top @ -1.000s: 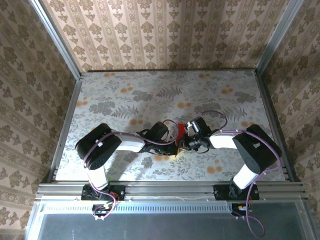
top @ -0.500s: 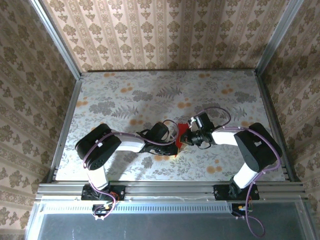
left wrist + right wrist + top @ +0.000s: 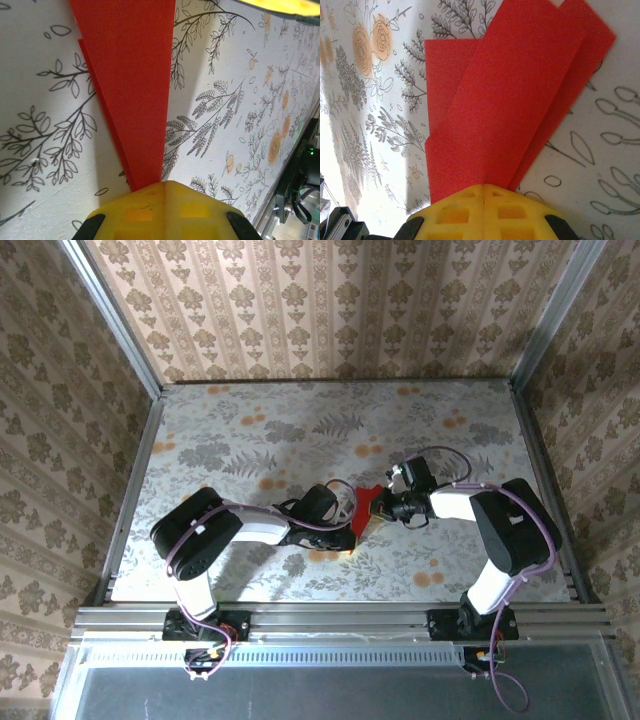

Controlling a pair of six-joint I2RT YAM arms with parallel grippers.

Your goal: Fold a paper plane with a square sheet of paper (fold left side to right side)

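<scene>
From above, two arms meet over the near middle of the flowered table (image 3: 250,430), the left gripper (image 3: 350,528) and right gripper (image 3: 383,510) closing in from either side on a half-made paper plane (image 3: 368,498), a small red wedge between them.

The left wrist camera sees the red paper (image 3: 135,75) narrowing to a point that vanishes under the closed yellow fingertips of the left gripper (image 3: 165,192), which press on it; a second layer peeks out along the left edge.

The right wrist camera sees several red layers (image 3: 510,100) fanned out of line, their lower ends running under the right gripper (image 3: 485,197), likewise shut and pressing on the sheet. Whether the paper rests on the table or hangs just above it cannot be told.

With both ends pressed, the likely hazard is a tear if the arms draw apart. The splayed layers could also set a crooked crease, and thin paper may slip under either gripper mid-fold.
</scene>
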